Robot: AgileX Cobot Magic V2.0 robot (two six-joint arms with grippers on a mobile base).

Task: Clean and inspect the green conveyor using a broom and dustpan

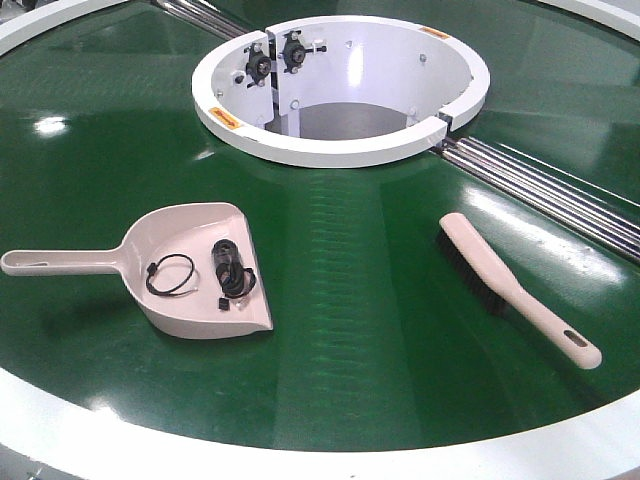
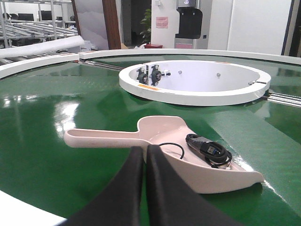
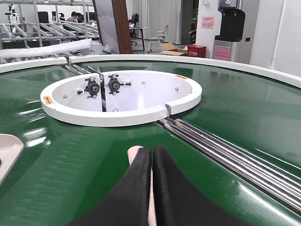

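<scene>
green conveyor (image 1: 350, 250) swept already: cables (image 1: 228, 268) inside dustpan (image 1: 190, 262), broom (image 1: 510, 288) laid down; both hands (image 2: 145, 153) (image 3: 151, 153) closed empty, inspection left.

conveyor (image 1: 330, 250): glossy dk green, white rim + hub
dustpan (image 1: 190, 262): beige-pink
cable (image 1: 232, 270) in pan: black, maybe blue on plug
broom (image 1: 520, 290): beige, blk bristles
rollers (image 1: 540, 190): steel grey
gripper fingers (image 2: 136, 174): black

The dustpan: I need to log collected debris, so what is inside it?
Inside the dustpan lie a bundled black cable, a thin black wire loop and a small black bit. Anything beneath the bundle is hidden.
</scene>
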